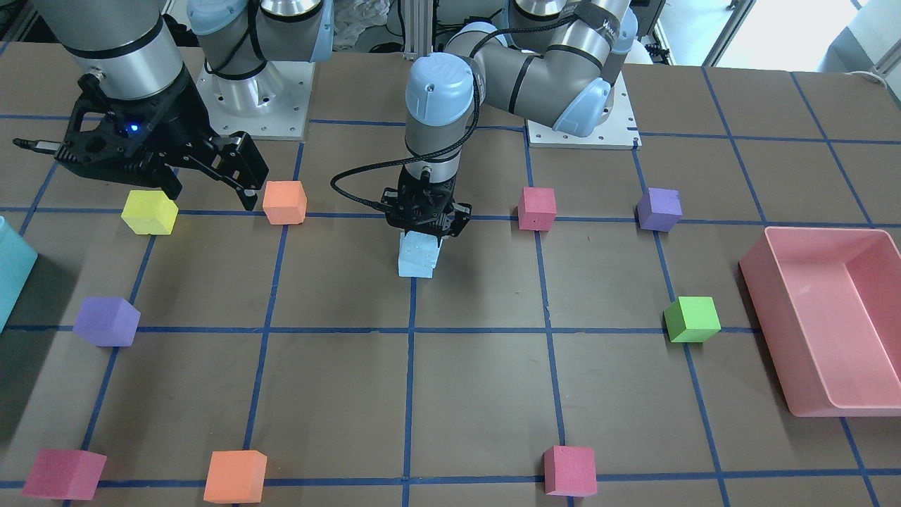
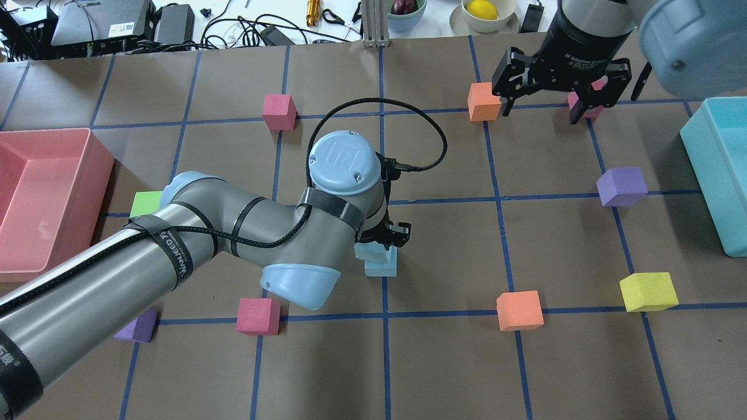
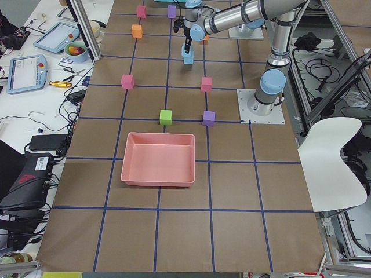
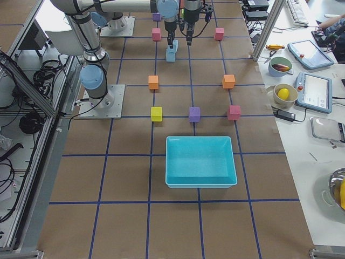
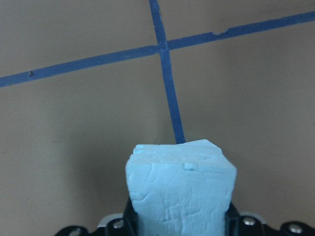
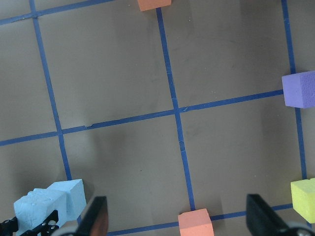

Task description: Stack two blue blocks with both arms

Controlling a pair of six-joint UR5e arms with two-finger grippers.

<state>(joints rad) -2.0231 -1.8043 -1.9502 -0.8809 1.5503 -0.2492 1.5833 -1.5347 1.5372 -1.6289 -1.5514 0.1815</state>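
- The left gripper (image 1: pixel 426 229) points straight down at the middle of the table (image 1: pixel 479 394), its fingers clenched on the upper blue block (image 5: pixel 179 191) — the left wrist view shows that block filling the space between them.
- The upper blue block sits on the lower blue block (image 1: pixel 417 267). In the overhead view it is turned a little and offset from the one beneath, so their edges do not line up.
- The lower blue block rests on the table, on a blue tape line (image 1: pixel 412 366).
- The right gripper (image 1: pixel 211 199) hangs above the table well apart from the stack, fingers spread and holding nothing. In the front-facing view it is between a yellow cube (image 1: pixel 149 213) and an orange cube (image 1: pixel 284 202).
- The other coloured cubes lie scattered around the grid — none touches the stack.
- A pink bin (image 1: pixel 781 338) stands on the left arm's side and a teal bin (image 2: pixel 709 186) on the right arm's side.
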